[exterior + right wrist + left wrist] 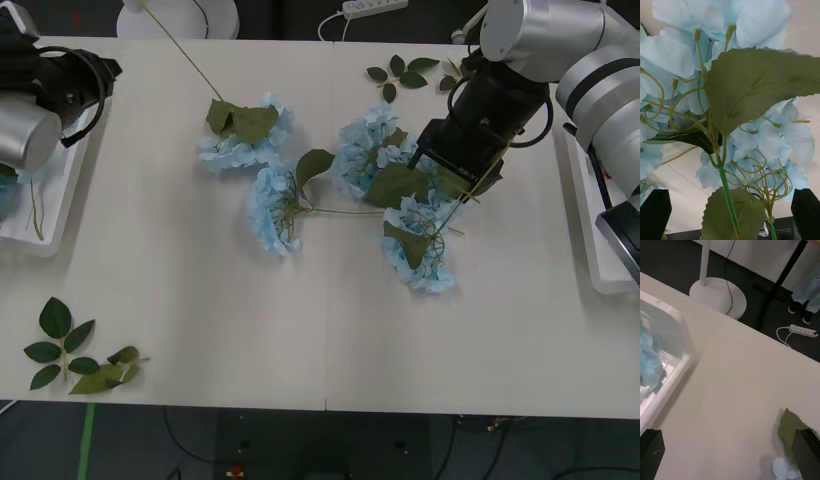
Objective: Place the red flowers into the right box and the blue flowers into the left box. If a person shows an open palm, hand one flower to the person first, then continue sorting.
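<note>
1. Right gripper: I have it low over the pale table, down among the fluffy sky-blue fabric flower clusters. In my right wrist view its two black fingers stand spread apart at the corners, pinching nothing. A thin green stem runs up between them, and a large green leaf and blue petals sit close ahead.

2. Blue clusters on the table, four counted:
 - one just beside the right gripper on its inner side;
 - one just below it, nearer my base;
 - one further toward my left, joined by a long stem lying flat;
 - one furthest left, with a long thin stalk running off toward the far edge.

3. Right box: a shallow white plastic basket, outboard of the right gripper, near the table's right edge and partly hidden behind my right arm. I cannot tell what it holds.

4. Left gripper: held above the far left corner of the table. In the left wrist view its black fingers are set wide apart and hold nothing.

5. Left box: a matching shallow white basket just beside the left gripper. Pale blue petals lie inside it.

6. Loose dark green leaf sprigs: one set near my left front corner, well apart from both grippers; another on the far side, near the right gripper.
</note>
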